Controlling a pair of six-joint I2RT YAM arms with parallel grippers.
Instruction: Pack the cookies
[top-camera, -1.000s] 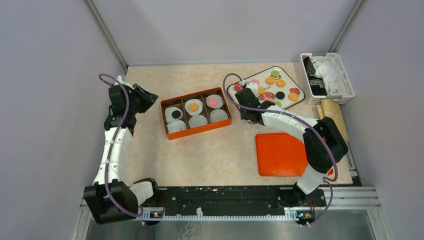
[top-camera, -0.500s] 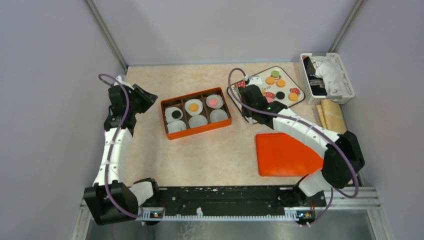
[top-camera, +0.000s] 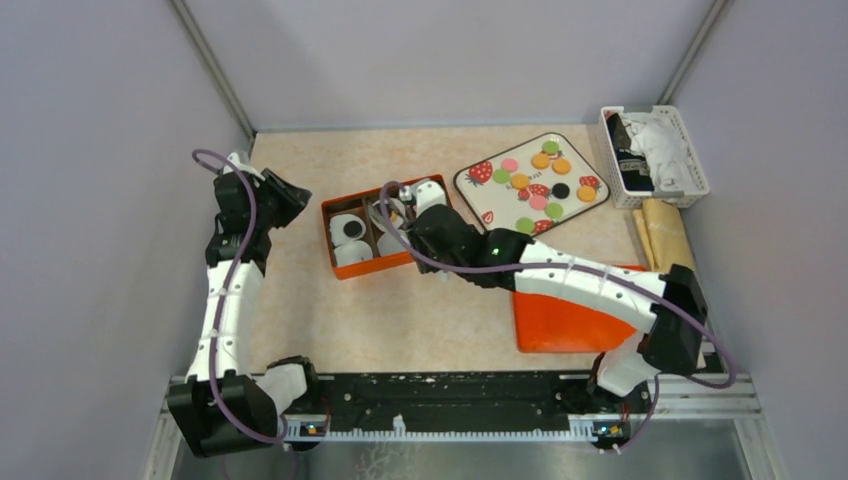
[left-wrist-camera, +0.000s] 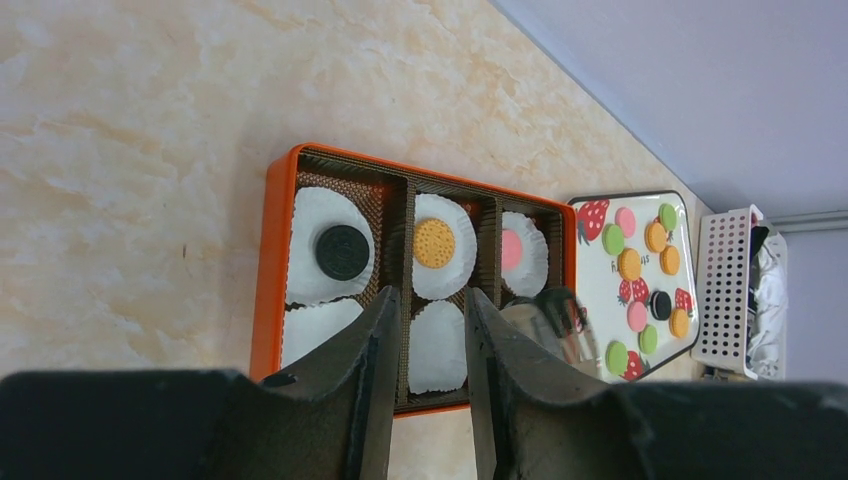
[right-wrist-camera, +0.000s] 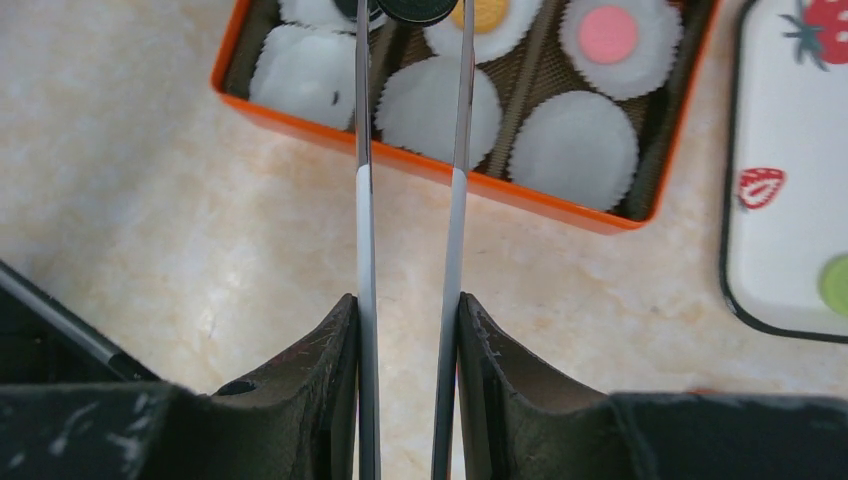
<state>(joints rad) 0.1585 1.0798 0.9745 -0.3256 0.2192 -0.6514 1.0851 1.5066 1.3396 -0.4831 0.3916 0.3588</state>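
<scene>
1. A black round cookie (right-wrist-camera: 415, 8) is pinched at the tips of the long metal tongs (right-wrist-camera: 361, 200), above the box's back row. Which cup it is headed for I cannot tell.
2. The right gripper (right-wrist-camera: 408, 300) is clamped narrowly on the tongs' two blades.
3. In the orange rectangular box (right-wrist-camera: 300, 120), the three back white fluted paper cups (right-wrist-camera: 580, 150) hold a black cookie (left-wrist-camera: 342, 252), an orange cookie (left-wrist-camera: 434, 243) and a pink cookie (left-wrist-camera: 511, 250). The three front cups are empty.
4. Many loose cookies (top-camera: 540, 160) lie on the white strawberry-printed tray (top-camera: 503, 200). Packing looks about half done.
5. The left gripper (left-wrist-camera: 428, 298) hangs partly open and empty, left of the box.
</scene>
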